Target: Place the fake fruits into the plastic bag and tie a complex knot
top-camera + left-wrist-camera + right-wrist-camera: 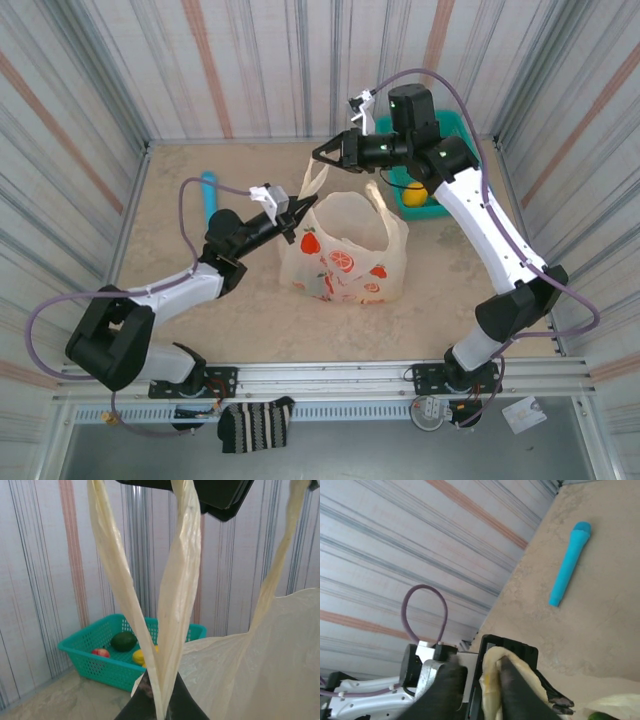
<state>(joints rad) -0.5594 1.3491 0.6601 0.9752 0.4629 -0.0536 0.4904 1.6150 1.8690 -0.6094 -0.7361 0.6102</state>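
Note:
The cream plastic bag (345,250) with orange-red fruit prints stands mid-table. Its left handle (312,180) is stretched upward. My left gripper (298,210) is shut on that handle low down; both strips (172,605) rise out of the pinched tips (162,702). Higher up, the loop (492,680) drapes over one finger (520,690) of my right gripper (320,152). Its jaws stand apart, with a gap beside the other finger (447,690). Green (123,641), red (101,653) and yellow (139,656) fake fruits lie in the teal basket (90,655).
The teal basket (440,185) sits at the back right with a yellow fruit (415,195) in it. A blue stick-like object (208,195) lies at the back left of the floor (570,562). Striped walls close in three sides. A striped cloth (257,423) hangs off the front rail.

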